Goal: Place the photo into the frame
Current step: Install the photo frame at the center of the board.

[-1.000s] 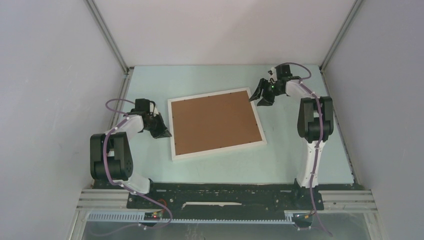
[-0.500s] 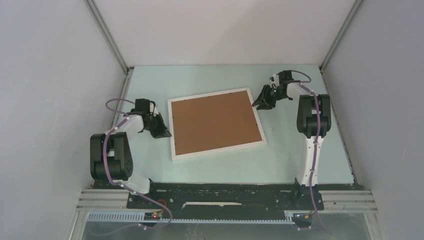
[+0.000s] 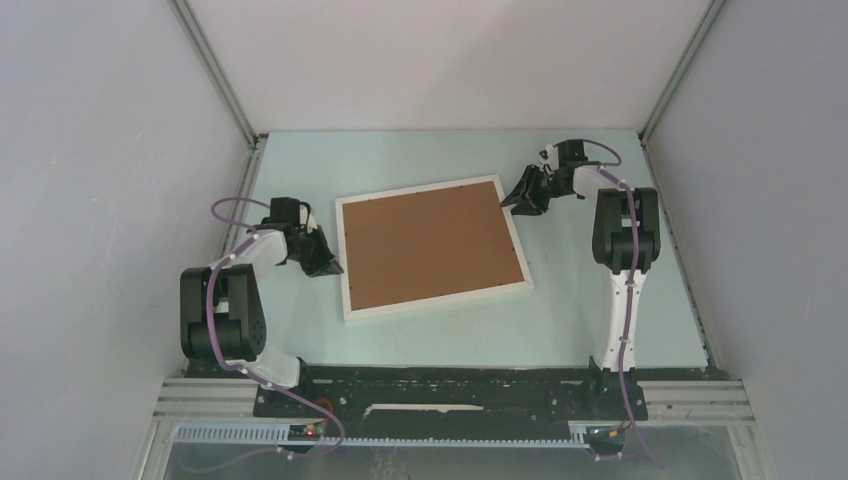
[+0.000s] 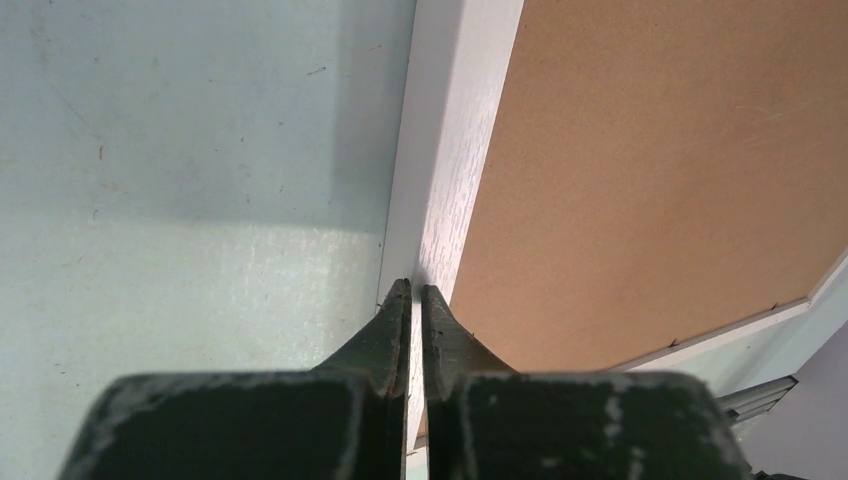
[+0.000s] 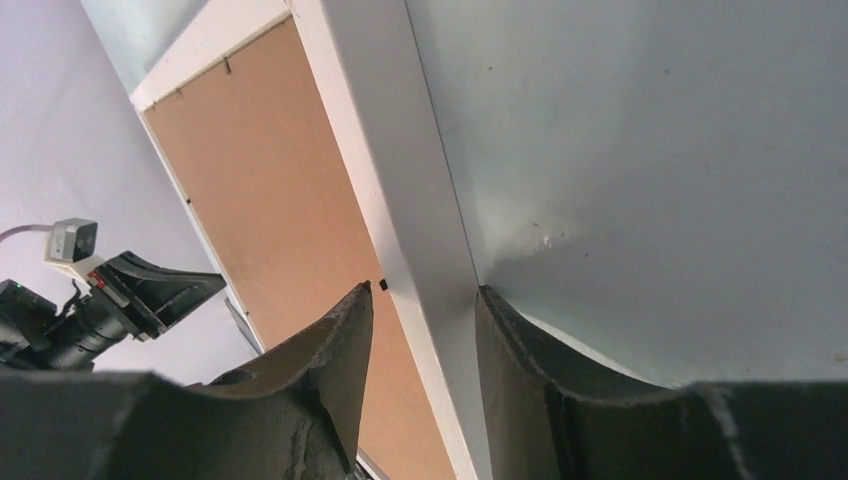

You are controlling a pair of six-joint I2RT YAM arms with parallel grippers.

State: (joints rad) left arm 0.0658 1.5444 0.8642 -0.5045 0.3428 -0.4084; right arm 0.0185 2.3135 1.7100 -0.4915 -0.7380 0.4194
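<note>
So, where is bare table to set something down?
Free: the table strip between the frame and the back wall, and the strip between frame and arm bases. Crowded: left fingers at the frame's left edge, right fingers at its far right corner.

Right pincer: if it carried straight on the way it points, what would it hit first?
Probably the white rim of the frame: the right pincer points down at it, one finger over the brown backing board, the other over the table. How close it is, I cannot tell.
</note>
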